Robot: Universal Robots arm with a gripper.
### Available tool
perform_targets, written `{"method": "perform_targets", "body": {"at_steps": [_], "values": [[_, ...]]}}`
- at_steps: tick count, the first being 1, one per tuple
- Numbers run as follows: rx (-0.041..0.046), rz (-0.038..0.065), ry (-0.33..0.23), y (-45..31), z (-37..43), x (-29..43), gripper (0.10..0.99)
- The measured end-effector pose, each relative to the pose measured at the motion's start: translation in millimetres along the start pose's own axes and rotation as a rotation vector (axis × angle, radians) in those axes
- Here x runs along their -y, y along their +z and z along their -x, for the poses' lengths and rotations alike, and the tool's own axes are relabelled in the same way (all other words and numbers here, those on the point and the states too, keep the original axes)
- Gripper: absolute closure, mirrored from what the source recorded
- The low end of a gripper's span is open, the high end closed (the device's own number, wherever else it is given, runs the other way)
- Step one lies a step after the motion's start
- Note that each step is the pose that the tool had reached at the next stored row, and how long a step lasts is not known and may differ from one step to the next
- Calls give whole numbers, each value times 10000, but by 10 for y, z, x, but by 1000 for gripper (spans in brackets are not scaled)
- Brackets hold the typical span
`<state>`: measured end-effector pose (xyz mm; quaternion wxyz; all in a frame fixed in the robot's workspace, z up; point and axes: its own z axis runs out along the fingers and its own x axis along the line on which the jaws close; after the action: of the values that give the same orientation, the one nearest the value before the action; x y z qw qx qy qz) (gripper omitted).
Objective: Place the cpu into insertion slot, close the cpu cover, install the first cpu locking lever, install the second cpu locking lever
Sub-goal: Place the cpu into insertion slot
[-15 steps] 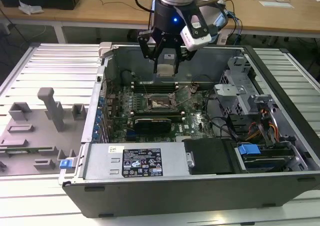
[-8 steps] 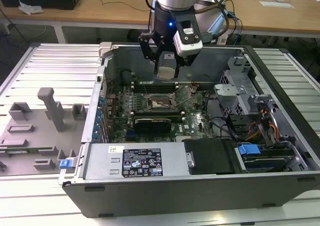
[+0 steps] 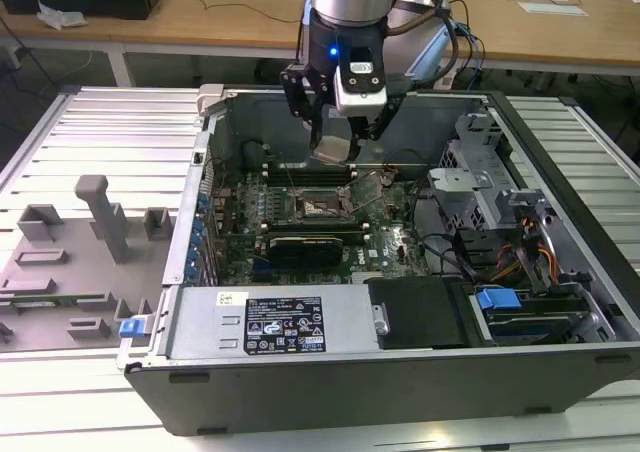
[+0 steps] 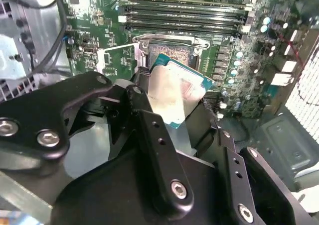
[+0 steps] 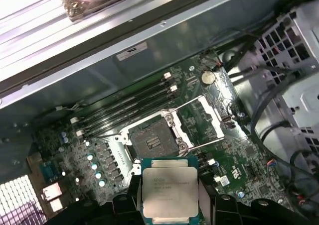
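Observation:
My gripper (image 3: 335, 144) hangs inside the open computer case, above the motherboard, shut on the cpu (image 3: 332, 151). In both wrist views the cpu (image 5: 169, 187) (image 4: 174, 93) is a flat square chip with a silver top and green edge, held by two opposite sides between black fingers (image 5: 124, 205). The insertion slot (image 5: 152, 139) (image 3: 318, 205) lies below it, uncovered, with its dark centre showing. The cpu hovers apart from it, slightly off to one side. The cpu cover (image 5: 213, 118) is flipped open beside the socket. A thin metal lever (image 5: 214, 142) stands loose next to it.
Long black memory slots (image 5: 129, 103) run beside the socket. A black card (image 3: 305, 242) lies on the near side of the socket. The power supply (image 3: 270, 322), a drive cage (image 3: 480, 187) with cables and the case walls surround the board. Grey fixtures (image 3: 100, 217) stand at the exterior view's left.

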<state>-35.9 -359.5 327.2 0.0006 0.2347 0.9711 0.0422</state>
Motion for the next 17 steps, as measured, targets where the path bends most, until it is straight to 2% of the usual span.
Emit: {"method": "perform_targets", "body": {"at_steps": [7, 10, 14, 17], "values": [[134, 31, 1629, 11, 0, 1, 545], [176, 41, 2130, 15, 0, 1, 545], [283, 65, 3429, 24, 1, 2, 545], [328, 76, 3968, 29, 1, 2, 545]]}}
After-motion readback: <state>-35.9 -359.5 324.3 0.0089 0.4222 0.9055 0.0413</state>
